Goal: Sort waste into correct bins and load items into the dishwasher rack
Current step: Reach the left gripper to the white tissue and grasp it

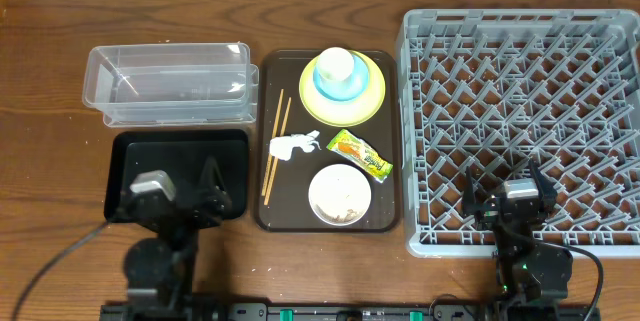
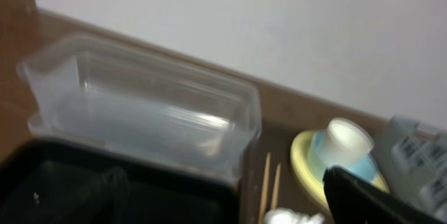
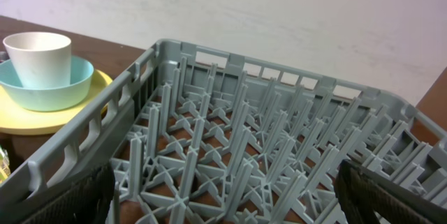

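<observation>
Two bins sit on the left of the table: the clear tub (image 1: pixel 168 83) at the back and the black tray (image 1: pixel 185 151) just in front of it. Each has its long axis running left to right.

The brown serving tray (image 1: pixel 300 176) lies between the bins and the dishwasher rack (image 1: pixel 520 91).
- **Back of the serving tray:** the yellow plate (image 1: pixel 372 101) carries the light blue bowl (image 1: pixel 322 87), with the white cup (image 1: pixel 336 63) upright inside it.
- **Left side:** the chopsticks (image 1: pixel 275 146) lie side by side, long axis front to back, far ends leaning slightly right.
- **Middle:** the napkin (image 1: pixel 293 147) lies across the chopsticks.
- **Right of the napkin:** the wrapper (image 1: pixel 360 154) lies diagonally, back-left to front-right. Its print is too small to read.
- **Front:** the white bowl (image 1: pixel 340 194) stands mouth up. The food scraps (image 1: pixel 350 212) inside are faint and hard to make out.

The overhead frame cuts off the rack's right edge.

The left gripper (image 1: pixel 172 179) hangs over the near part of the black tray, fingers wide apart and holding nothing. The dark fingers are hard to separate from the tray.

The right gripper (image 1: pixel 503 177) hangs over the rack's near edge, fingers (image 3: pixel 391 196) spread wide and holding nothing.

The left wrist view is blurred, and the pale striped shape at its right edge cannot be identified.
</observation>
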